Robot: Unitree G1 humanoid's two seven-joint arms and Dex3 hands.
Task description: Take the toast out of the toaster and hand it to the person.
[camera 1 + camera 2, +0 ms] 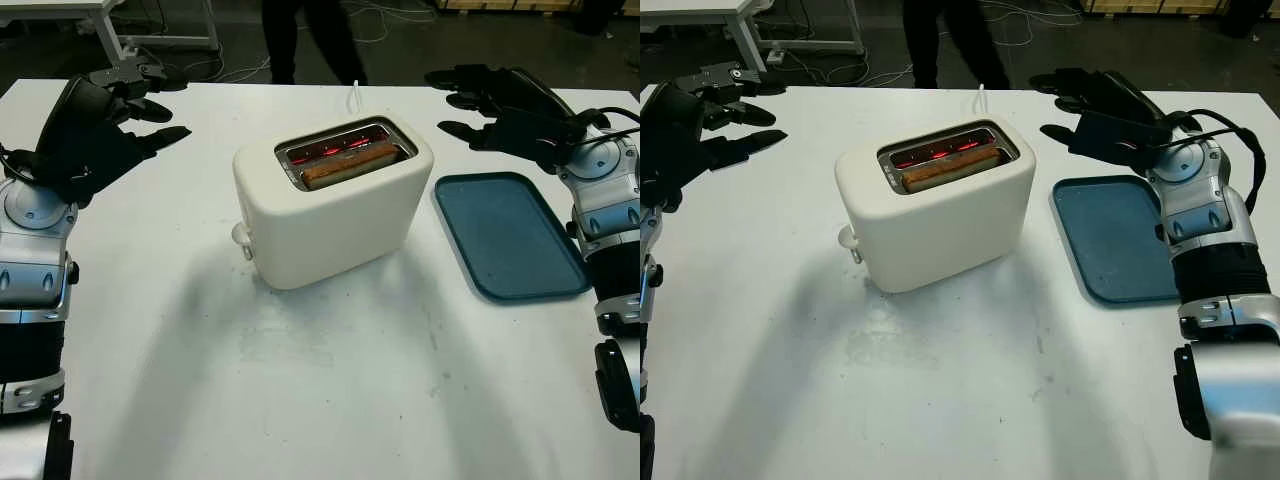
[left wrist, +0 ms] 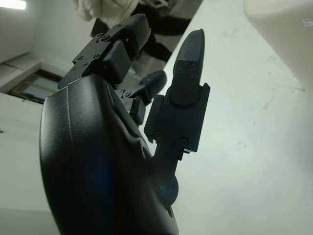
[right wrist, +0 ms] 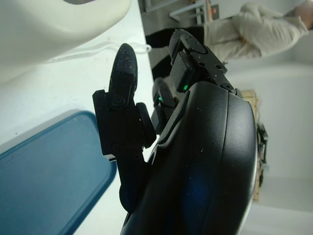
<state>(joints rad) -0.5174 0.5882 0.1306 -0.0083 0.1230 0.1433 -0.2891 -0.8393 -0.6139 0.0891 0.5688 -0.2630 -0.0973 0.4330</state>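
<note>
Both hands I see open: left hand (image 1: 120, 110) and right hand (image 1: 500, 105) flank the rounded cream toaster (image 1: 330, 205) on the white surface (image 1: 330, 390); browned toast (image 1: 350, 165) sits in its slot, flat blue tray (image 1: 510, 235) just beside.

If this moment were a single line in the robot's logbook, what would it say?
toast: in toaster slot | left hand: open, left of toaster | right hand: open, above blue tray | person: beyond table

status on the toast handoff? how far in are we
Nothing done yet. The toast sits in the toaster slot, elements glowing red. Left hand and right hand are raised either side of the toaster, both open, neither touching it. Left: grasp, lift out, pass to the person behind the table.
</note>
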